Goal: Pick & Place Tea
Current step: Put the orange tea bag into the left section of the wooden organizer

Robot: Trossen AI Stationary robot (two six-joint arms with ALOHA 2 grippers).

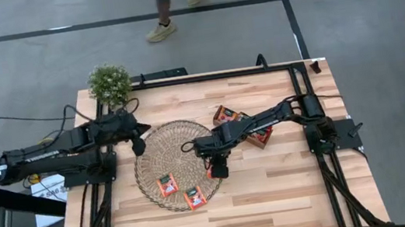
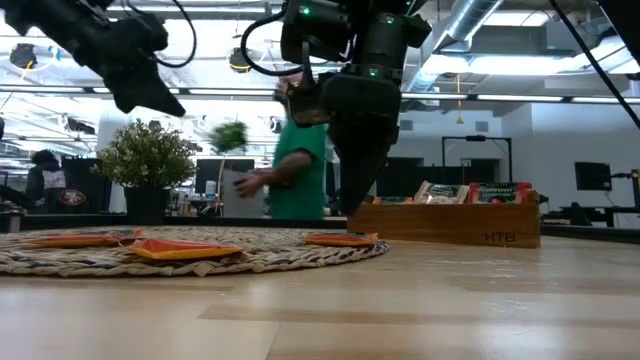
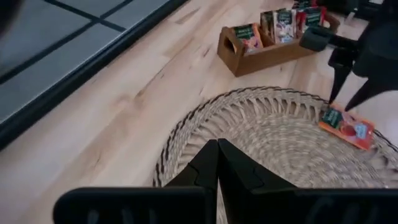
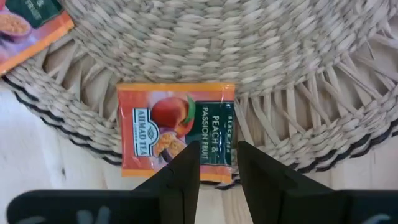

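High view: three tea sachets [image 1: 167, 184] on wicker mat [image 1: 162, 151], 3 o'clock one hidden beneath parted right gripper [image 1: 219, 172]; left gripper [image 1: 139, 146] closed.

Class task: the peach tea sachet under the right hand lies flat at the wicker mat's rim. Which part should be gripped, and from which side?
Grip the peach tea sachet by its edge overhanging the wicker mat rim, coming from above. The right hand, open, hangs there. The sachet lies flat, so only an edge fits.

Open-plan lab or workshop floor. Evidence: exposed ceiling ducts [image 2: 470, 20] and strip lights, monitors [image 2: 592, 176] on desks behind the table [image 1: 275, 190], grey concrete floor [image 1: 364, 29] with taped lines, 1 person [image 2: 296, 165] passing.
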